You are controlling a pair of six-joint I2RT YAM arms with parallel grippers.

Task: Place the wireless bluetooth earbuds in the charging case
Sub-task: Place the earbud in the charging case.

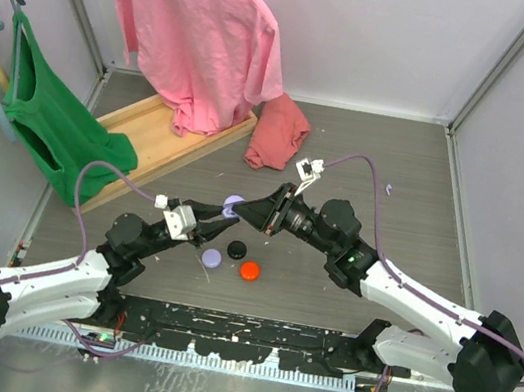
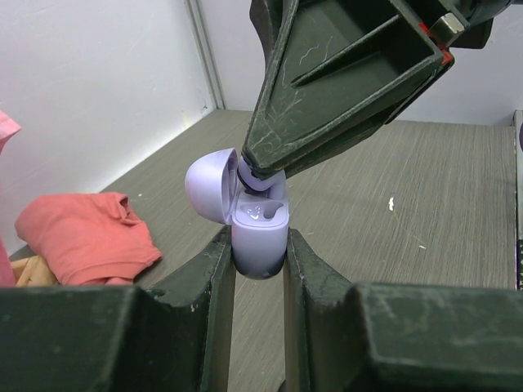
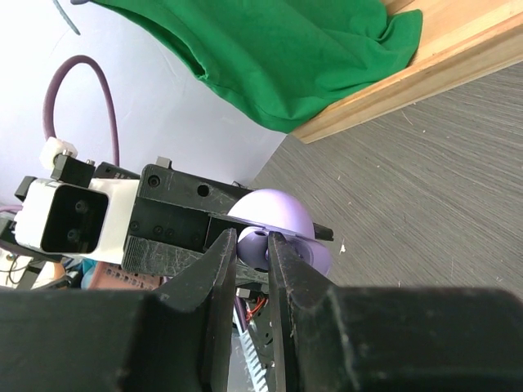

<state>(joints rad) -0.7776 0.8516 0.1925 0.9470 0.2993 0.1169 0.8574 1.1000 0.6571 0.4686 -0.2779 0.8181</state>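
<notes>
Pinching the earbud (image 2: 263,184), right gripper (image 3: 252,249) mostly hides it.

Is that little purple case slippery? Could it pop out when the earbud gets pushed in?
Maybe. The charging case looks smooth and rounded, so it could slip in the left gripper's jaws, which pinch only its lower sides. Its open lid looks thin and hinged; a push there would probably swing it.
</notes>
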